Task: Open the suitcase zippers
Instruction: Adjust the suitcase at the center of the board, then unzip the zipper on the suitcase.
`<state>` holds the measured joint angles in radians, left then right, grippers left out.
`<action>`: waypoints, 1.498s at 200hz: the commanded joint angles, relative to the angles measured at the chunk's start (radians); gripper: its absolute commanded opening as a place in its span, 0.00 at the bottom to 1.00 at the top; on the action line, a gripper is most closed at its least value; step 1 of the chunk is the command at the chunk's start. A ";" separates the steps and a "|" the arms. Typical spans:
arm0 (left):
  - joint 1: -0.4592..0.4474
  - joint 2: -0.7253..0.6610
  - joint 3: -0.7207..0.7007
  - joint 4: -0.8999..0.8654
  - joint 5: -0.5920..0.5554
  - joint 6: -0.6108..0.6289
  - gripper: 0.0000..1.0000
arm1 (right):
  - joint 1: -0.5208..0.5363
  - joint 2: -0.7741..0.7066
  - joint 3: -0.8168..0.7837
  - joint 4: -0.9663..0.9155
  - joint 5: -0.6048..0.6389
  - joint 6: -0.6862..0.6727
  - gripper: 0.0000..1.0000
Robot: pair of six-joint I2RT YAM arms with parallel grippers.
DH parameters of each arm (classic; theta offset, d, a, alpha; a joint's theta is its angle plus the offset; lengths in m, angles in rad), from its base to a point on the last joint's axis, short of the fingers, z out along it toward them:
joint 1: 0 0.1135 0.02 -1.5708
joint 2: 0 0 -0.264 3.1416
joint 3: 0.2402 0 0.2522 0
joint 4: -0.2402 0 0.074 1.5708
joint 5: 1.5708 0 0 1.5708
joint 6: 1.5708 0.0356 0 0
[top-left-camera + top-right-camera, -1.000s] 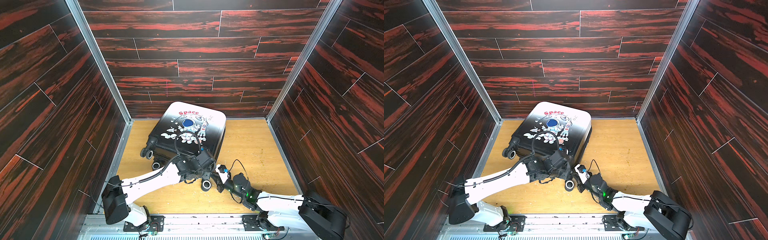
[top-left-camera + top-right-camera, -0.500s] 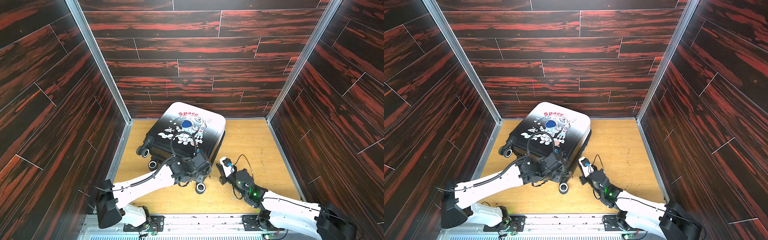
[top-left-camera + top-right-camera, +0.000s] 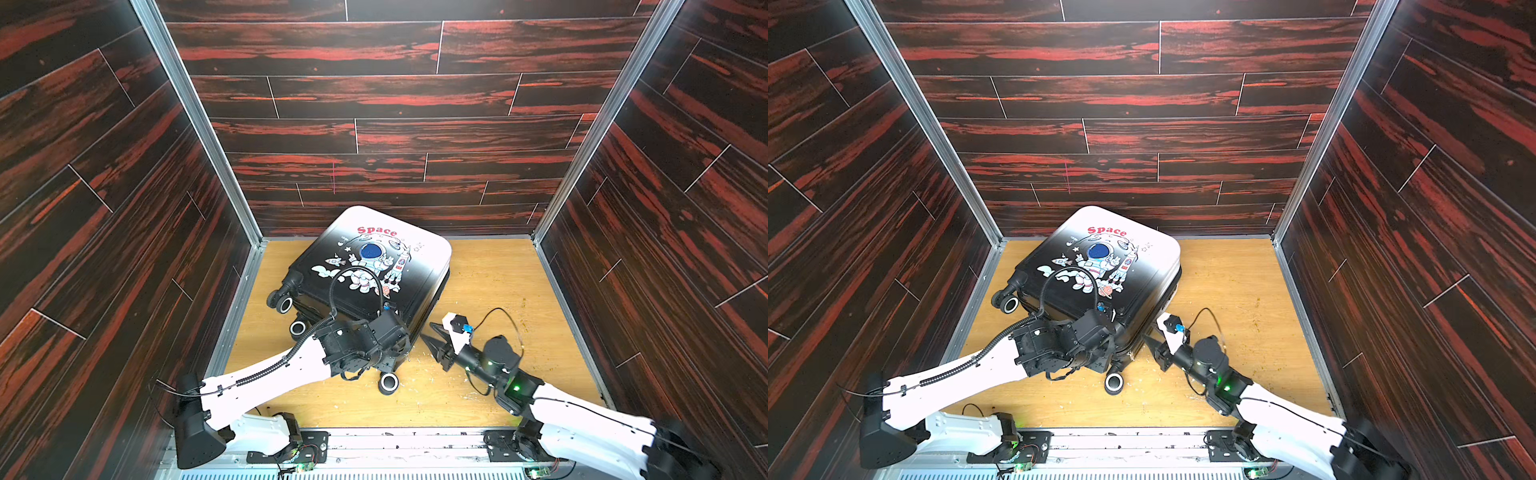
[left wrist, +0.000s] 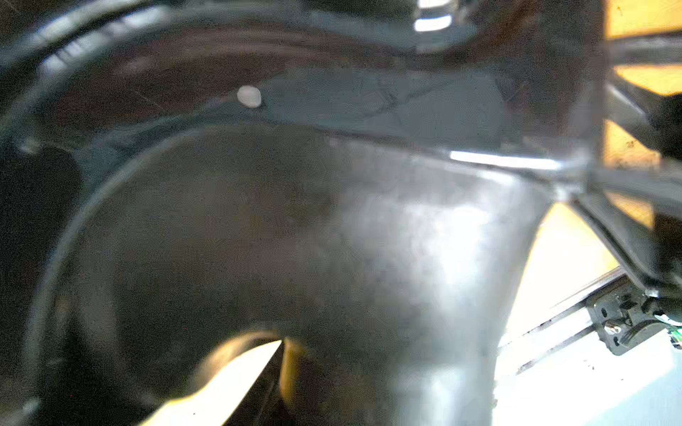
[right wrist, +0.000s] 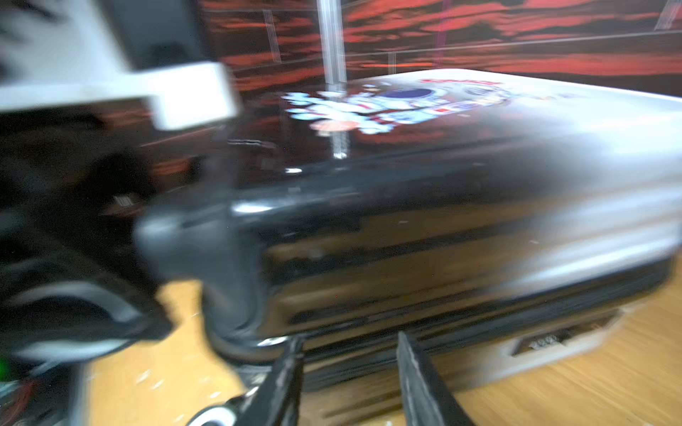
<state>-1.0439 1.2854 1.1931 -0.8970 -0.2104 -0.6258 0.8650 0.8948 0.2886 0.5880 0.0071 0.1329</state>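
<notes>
Plank floor [image 3: 490,286], in both top views: the suitcase [image 3: 374,266] lies flat, its far corner near the back wall. The left gripper [image 3: 395,340] sits at its near wheeled corner, jaws hidden. The left wrist view shows mostly blurred dark shell [image 4: 332,239], so I cannot tell those jaws' state. In the right wrist view, the right gripper [image 5: 350,376] is parted and empty just beside the zipper track [image 5: 424,250]. No pull tab is discernible, so the arm should locate one, pinch it squarely and draw it along the seam.
</notes>
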 commanded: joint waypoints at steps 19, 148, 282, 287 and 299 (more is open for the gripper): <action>0.010 -0.086 0.114 -0.016 -0.090 -0.050 0.00 | -0.067 0.013 -0.001 -0.094 -0.414 0.265 0.51; 0.013 -0.123 0.161 -0.022 -0.097 -0.049 0.00 | -0.129 0.663 0.088 0.652 -0.820 0.651 0.72; 0.013 -0.143 0.142 0.012 -0.080 -0.074 0.00 | -0.068 0.772 0.106 0.757 -0.576 0.661 0.33; 0.013 -0.143 0.142 0.012 -0.081 -0.076 0.00 | -0.064 0.774 0.112 0.753 -0.580 0.659 0.29; 0.013 -0.144 0.139 0.013 -0.080 -0.075 0.00 | -0.053 0.777 0.115 0.744 -0.587 0.656 0.24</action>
<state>-1.0325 1.2221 1.2720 -0.9562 -0.2401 -0.6350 0.7940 1.6535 0.3580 1.2896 -0.6296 0.7948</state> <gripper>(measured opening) 0.500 0.282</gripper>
